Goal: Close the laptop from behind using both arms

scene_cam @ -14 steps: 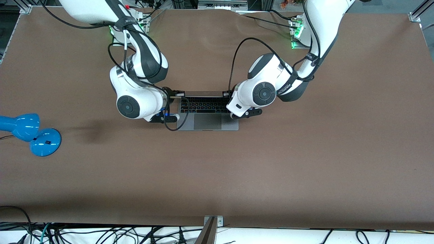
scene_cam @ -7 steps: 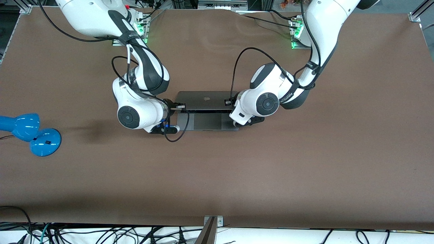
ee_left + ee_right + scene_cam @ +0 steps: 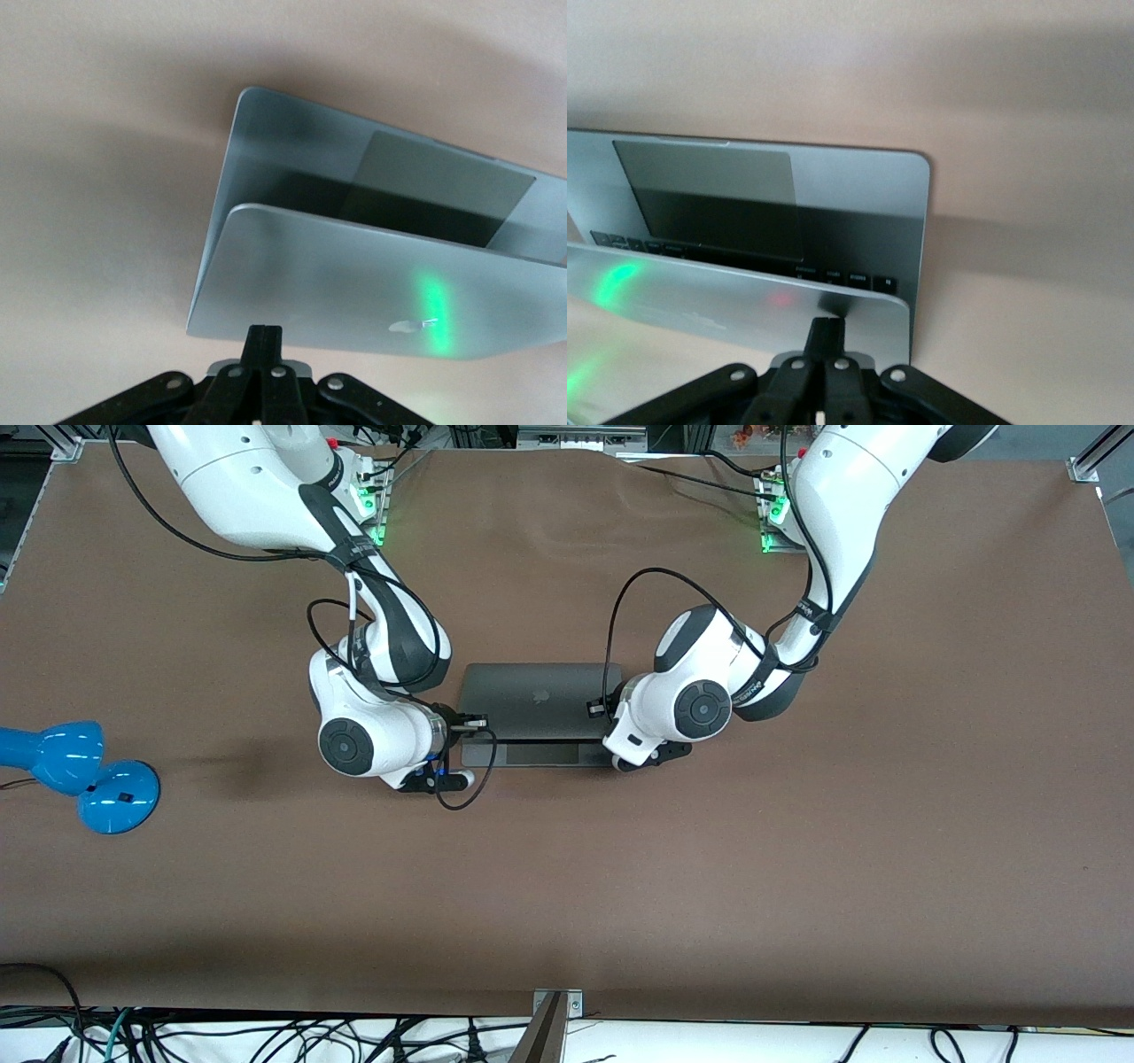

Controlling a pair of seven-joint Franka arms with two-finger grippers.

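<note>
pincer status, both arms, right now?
Left pincer: shut, fingers together, tip pressed on the laptop lid's back, holding nothing.
Right pincer: shut, likewise pressing the lid's back at the right arm's end, nothing gripped.

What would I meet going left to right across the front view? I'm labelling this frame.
Blue desk lamp → right arm's pincer → laptop → left arm's pincer.
</note>
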